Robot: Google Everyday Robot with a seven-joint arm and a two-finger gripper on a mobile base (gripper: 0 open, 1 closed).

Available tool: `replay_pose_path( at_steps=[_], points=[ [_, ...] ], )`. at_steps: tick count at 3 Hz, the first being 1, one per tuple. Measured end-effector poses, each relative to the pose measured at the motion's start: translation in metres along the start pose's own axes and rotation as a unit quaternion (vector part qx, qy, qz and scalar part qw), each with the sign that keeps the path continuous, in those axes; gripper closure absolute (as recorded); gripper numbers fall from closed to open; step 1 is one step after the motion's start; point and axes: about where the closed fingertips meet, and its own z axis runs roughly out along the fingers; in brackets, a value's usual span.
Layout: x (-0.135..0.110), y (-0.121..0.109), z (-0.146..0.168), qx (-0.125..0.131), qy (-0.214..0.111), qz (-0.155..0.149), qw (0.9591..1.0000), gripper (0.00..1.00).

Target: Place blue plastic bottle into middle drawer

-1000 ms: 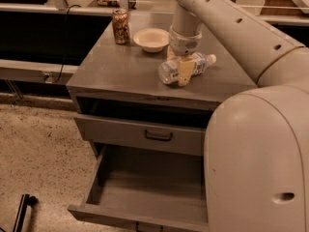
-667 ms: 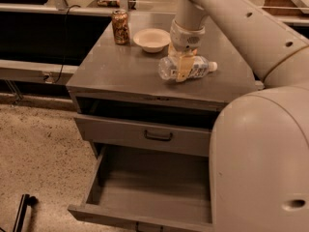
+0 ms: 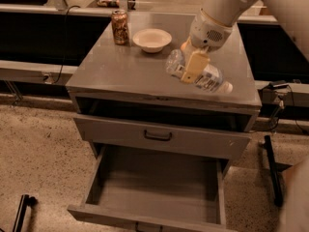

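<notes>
Gripper point(image 3: 194, 67) clamps blue plastic bottle point(image 3: 213, 81) — over cabinet top point(image 3: 120, 66).

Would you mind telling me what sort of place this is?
Probably a lab or office work area, judging by the grey metal drawer cabinet and speckled floor. The gripper holds a clear blue-labelled plastic bottle over the cabinet top.

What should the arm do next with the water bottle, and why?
Probably carry it forward, out past the front edge of the cabinet top. The gripper is shut on the blue plastic bottle, holding it tilted over that top. The middle drawer stands pulled out below, nearer the camera, so lowering from here would only meet the top.
</notes>
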Motion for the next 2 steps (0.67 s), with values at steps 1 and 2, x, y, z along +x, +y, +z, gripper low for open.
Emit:
replay_pose_path(
  at_steps=[1,2],
  points=[
    [-0.029,0.060,-0.021,0.010,-0.047,0.074,0.9961,1.00],
    [-0.024,0.080,-0.002,-0.012,-0.032,0.120,0.9922,1.00]
  ],
)
